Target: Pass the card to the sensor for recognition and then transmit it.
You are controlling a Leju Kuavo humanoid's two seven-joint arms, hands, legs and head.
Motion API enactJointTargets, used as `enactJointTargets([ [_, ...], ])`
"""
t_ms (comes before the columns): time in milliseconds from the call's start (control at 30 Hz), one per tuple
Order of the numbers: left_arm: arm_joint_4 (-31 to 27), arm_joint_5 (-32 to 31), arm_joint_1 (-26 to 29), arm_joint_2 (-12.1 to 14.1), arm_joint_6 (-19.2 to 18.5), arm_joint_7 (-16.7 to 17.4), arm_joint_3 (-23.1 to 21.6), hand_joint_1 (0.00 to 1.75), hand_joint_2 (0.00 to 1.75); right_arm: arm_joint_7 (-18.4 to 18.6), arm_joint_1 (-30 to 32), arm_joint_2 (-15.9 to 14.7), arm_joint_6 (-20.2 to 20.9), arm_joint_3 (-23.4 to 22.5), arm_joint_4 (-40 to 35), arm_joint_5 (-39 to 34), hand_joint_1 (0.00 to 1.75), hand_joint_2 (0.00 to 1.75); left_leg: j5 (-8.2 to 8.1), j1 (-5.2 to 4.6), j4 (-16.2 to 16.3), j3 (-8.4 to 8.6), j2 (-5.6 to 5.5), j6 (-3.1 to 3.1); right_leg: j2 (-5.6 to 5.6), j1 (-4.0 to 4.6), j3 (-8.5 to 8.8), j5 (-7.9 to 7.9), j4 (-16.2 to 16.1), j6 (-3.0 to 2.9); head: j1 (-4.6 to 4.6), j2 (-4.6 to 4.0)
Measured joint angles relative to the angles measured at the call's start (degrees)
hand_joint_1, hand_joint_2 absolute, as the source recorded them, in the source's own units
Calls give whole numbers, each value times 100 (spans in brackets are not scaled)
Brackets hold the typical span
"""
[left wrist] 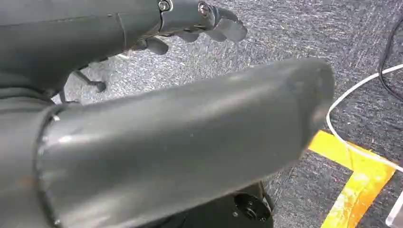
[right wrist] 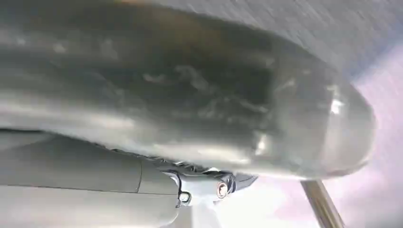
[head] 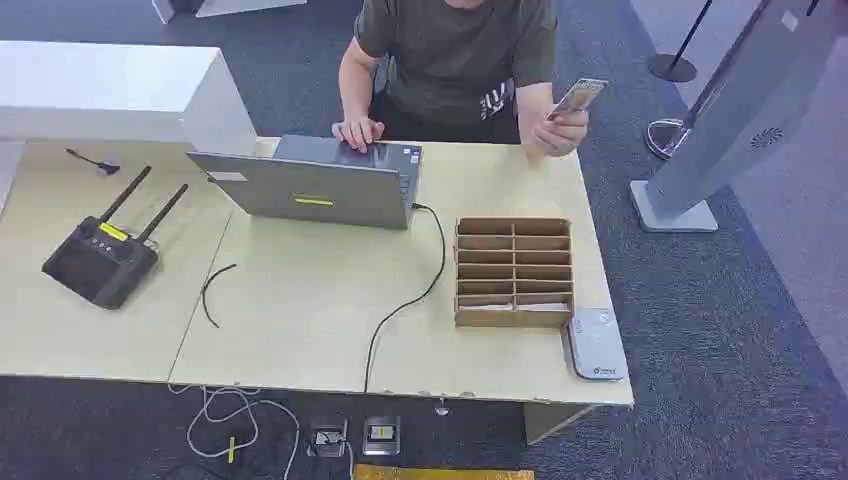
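Card (head: 578,97), a thin pale rectangle with a yellowish printed face, tilts upward near the top centre-right of the head view, pinched in a seated person's raised hand (head: 560,130) beyond the far edge of the wooden table (head: 300,320). The person's other hand (head: 357,130) rests on an open grey laptop (head: 320,185). A white sensor pad (head: 597,345) lies at the table's lower right corner, just beside a cardboard divider tray (head: 514,272); a black router (head: 100,258) sits at the left.

The card is well apart from both robot hands. In the left wrist view, the left hand (left wrist: 190,95) hangs over grey carpet (left wrist: 294,28), its dark fingers (left wrist: 223,26) loosely spread and holding nothing. In the right wrist view, the right hand (right wrist: 190,95) is a close grey blur; whether its fingers are released or clenched cannot be told.
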Motion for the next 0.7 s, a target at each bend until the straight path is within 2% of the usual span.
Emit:
enactJointTargets([
  [233, 0, -63, 1, -13, 0, -22, 48, 0, 0, 896, 768, -492, 2, 1132, -2144, -701, 0, 0, -4, -15, -1, -4, -2, 10, -3, -15, 14, 2, -1, 5, 2, 0],
  [300, 0, -72, -2, -28, 2, -79, 88, 0, 0, 1255, 888, -647, 2, 1526, -2806, -600, 0, 0, -4, -17, -1, 0, 5, 10, 3, -17, 17, 6, 0, 9, -2, 0],
  [433, 4, -122, -15, -28, 4, -214, 142, 0, 0, 2306, 1024, -1091, 7, 2238, -3807, -312, 0, 0, 10, -18, 0, 10, -1, 32, -7, -17, 21, 8, -2, 13, 2, 0],
  [567, 20, -142, -4, -13, 9, -273, 188, 0, 0, 2835, 1232, -1454, 9, 2857, -4695, -76, 0, 0, 12, -23, 0, 1, -21, 33, -28, -21, 25, 9, -1, 15, -4, 0],
  [600, 26, -146, -7, -9, 9, -275, 190, 0, 0, 3030, 1260, -1597, 9, 3052, -4914, 9, 0, 175, 12, -22, 0, 3, -21, 33, -28, -20, 25, 9, -1, 15, -2, 0],
  [700, 26, -160, -8, -9, 9, -275, 225, 0, 0, 3407, 1359, -1954, 18, 3455, -5383, 180, 0, 175, 14, -21, -1, -2, -24, 35, -31, -19, 29, 9, -1, 16, 2, 0],
])
